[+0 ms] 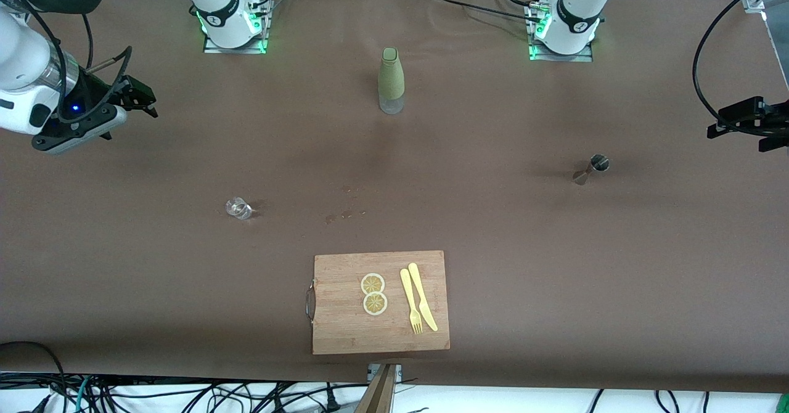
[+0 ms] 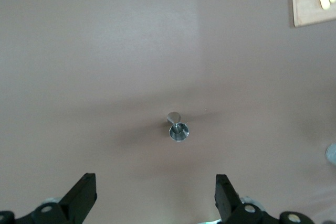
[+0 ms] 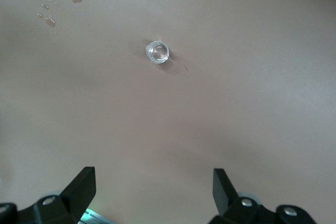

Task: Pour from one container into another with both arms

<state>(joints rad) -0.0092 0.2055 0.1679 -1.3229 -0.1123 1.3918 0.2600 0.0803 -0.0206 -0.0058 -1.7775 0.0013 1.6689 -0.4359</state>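
While both arms hang high at the two ends of the surface [image 1: 555,265], each gripper looks down on one small vessel, which suggests why things are spread as they are: one container per arm. The left gripper [image 2: 156,203] is up over the left arm's end, its fingers [image 2: 81,198] spread wide and holding nothing, with the metal jigger [image 1: 593,167] standing upright on the surface below it. The right gripper [image 3: 153,199] is up over the right arm's end, its fingers [image 3: 83,192] likewise parted and empty, with the small clear glass [image 1: 238,208] upright below.

The green-sleeved bottle [image 1: 391,80] stands upright midway between the two bases, nearer to them than either vessel, within reach of both arms. A few droplets [image 1: 345,212] lie on the surface between the glass and the cutting board [image 1: 345,333], which sits nearest the front camera and carries two lemon slices [image 1: 373,293], a fork [image 1: 410,302] and a knife [image 1: 423,296].

Whether the glass or jigger holds liquid I cannot tell. Vessels set down apart with spilled drops fit either a pour yet to come or one already finished.
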